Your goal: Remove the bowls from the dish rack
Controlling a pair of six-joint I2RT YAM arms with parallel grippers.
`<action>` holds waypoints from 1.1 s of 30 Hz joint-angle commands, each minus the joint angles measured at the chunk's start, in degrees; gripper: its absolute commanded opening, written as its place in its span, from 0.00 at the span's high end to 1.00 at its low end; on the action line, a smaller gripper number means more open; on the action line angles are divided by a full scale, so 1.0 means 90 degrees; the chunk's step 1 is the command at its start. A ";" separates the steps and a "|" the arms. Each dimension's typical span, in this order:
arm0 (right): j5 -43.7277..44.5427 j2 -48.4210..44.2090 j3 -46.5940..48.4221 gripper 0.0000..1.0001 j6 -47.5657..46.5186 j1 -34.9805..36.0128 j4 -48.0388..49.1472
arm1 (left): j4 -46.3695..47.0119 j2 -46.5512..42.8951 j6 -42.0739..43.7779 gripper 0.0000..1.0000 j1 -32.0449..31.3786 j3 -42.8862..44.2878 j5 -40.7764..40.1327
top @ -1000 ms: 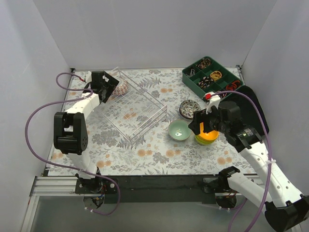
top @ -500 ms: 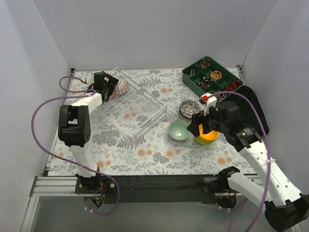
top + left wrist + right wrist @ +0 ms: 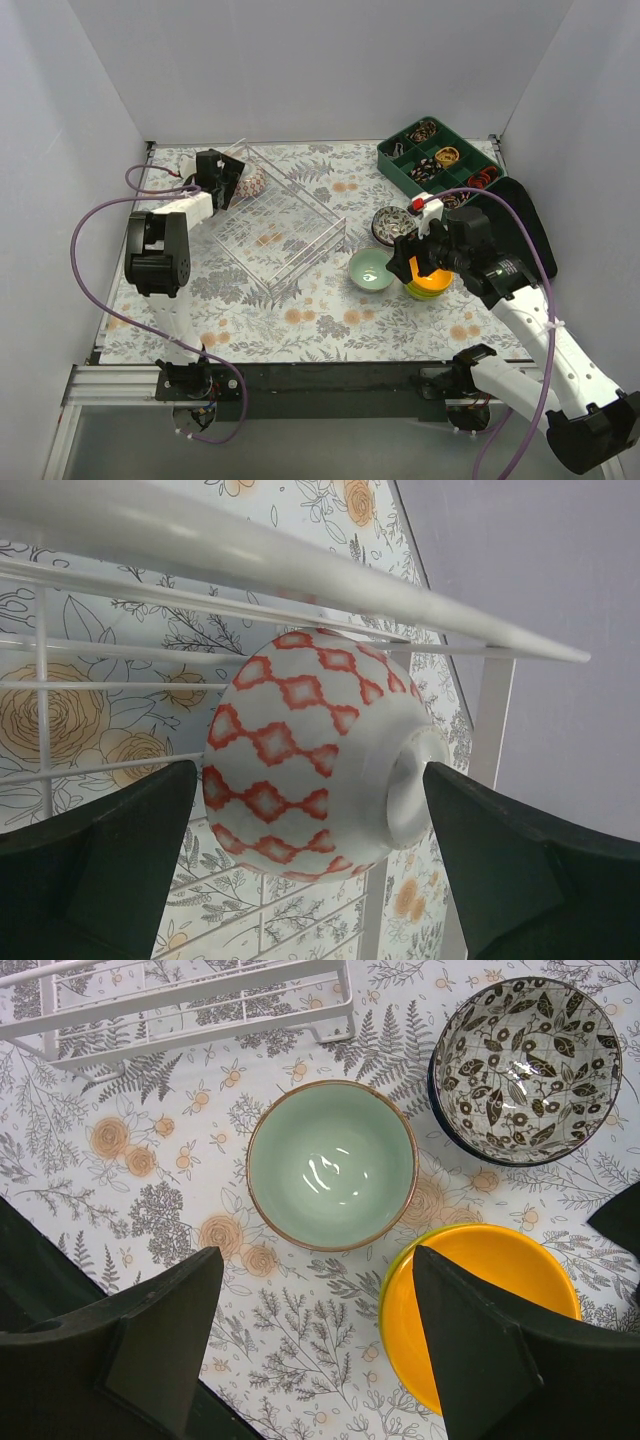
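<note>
At the far left corner of the dish rack (image 3: pixel 285 225), your left gripper (image 3: pixel 226 178) is reaching in around a red-diamond bowl (image 3: pixel 305 742). That bowl lies on its side on the rack's wires, just under the top rail, with its foot ring turned toward the right finger. The left jaws are spread wide, one finger on each side of the bowl and the tips just beside it. The wrist view shows no clear squeeze, so read it as released. No other bowl shows in the rack from the overhead view. Your right gripper (image 3: pixel 318 1258) hangs over the unloaded bowls on the floral table cover (image 3: pixel 320 325), just right of the rack's near corner. Its fingers (image 3: pixel 120 1355) are parted and hold nothing. Below it, the mint bowl (image 3: pixel 332 1165) sits upright near the rack's corner but apart from it. The orange bowl (image 3: pixel 485 1295) is nested in a yellow-green bowl (image 3: pixel 386 1310) beside the mint one. Behind those, a leaf-patterned bowl (image 3: pixel 527 1055) rests in a darker bowl whose pattern you cannot make out. The dark green tray (image 3: pixel 440 160) stands at the far right, close behind the right gripper.
</note>
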 commanded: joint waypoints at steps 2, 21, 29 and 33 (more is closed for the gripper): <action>-0.0031 0.0048 0.0123 0.16 -0.0172 -0.0013 0.0090 | -0.0776 0.0272 -0.0195 0.02 0.0033 0.0184 0.0081; -0.0070 0.0048 0.0114 0.16 -0.0231 -0.0023 0.0090 | -0.0414 -0.0205 0.0195 0.44 0.0033 -0.0002 0.0257; -0.0158 -0.0020 0.0153 0.17 -0.0222 -0.0013 0.0110 | -0.0414 -0.0879 0.0732 0.60 0.0023 -0.0158 0.0111; -0.0226 -0.0060 0.0152 0.17 -0.0202 -0.0013 0.0119 | -0.0531 -0.1162 0.1229 0.64 0.0023 -0.0265 -0.0045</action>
